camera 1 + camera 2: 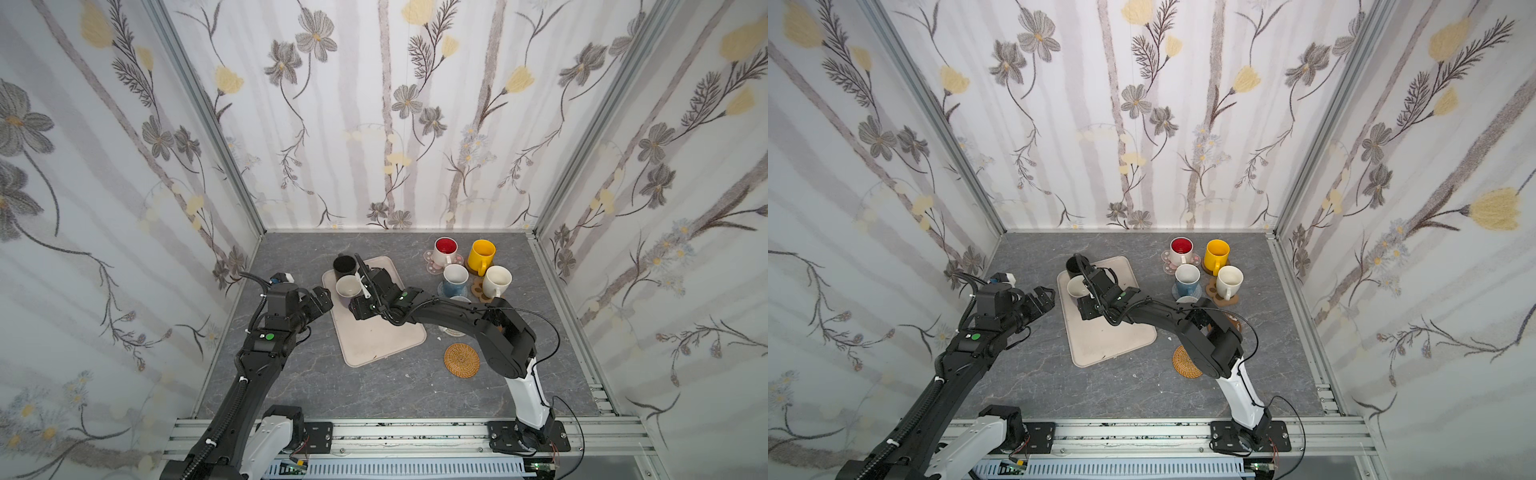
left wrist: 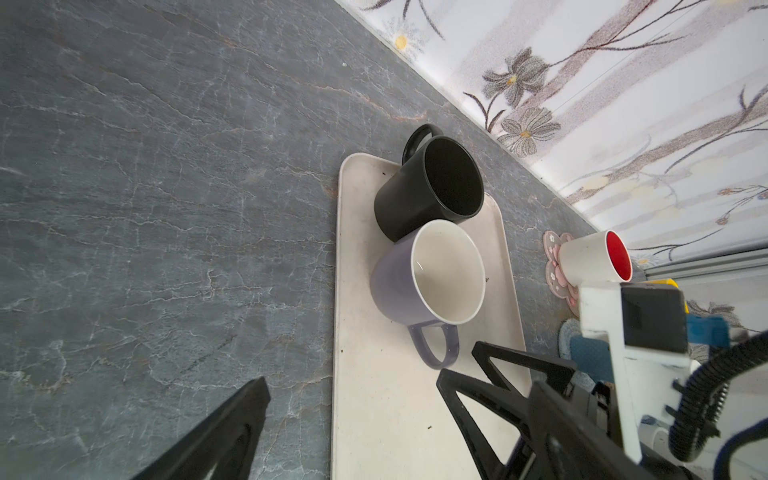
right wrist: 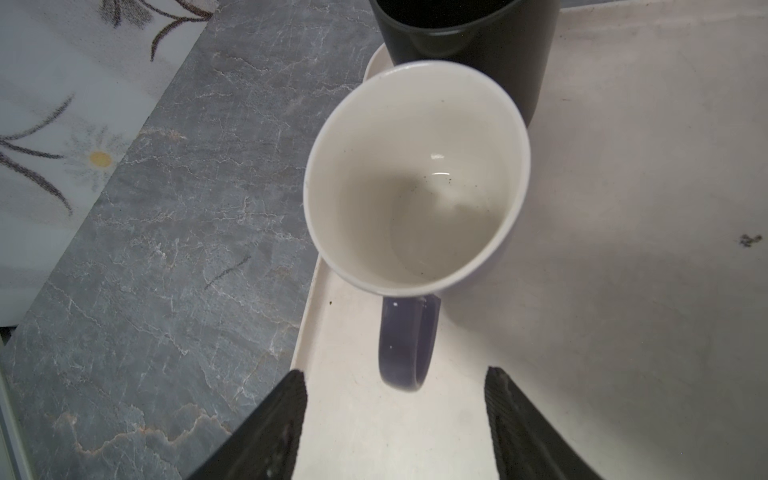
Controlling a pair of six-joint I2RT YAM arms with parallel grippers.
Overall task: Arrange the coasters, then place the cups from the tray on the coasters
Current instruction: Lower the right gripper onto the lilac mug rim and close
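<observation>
Right gripper (image 3: 395,374): fingers spread either side of lavender mug (image 3: 415,178) handle, untouched, on tray (image 3: 623,208). Left gripper (image 1: 325,298): fingers spread, empty.

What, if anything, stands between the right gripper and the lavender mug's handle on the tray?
Nothing visible does. The handle points straight at the right gripper, reaching between its open fingers over bare tray. The black mug stands beyond the lavender mug.

Black mug (image 3: 465,37) partly beyond picture edge; pale coaster (image 1: 452,331) mostly beneath right arm (image 1: 478,318).
</observation>
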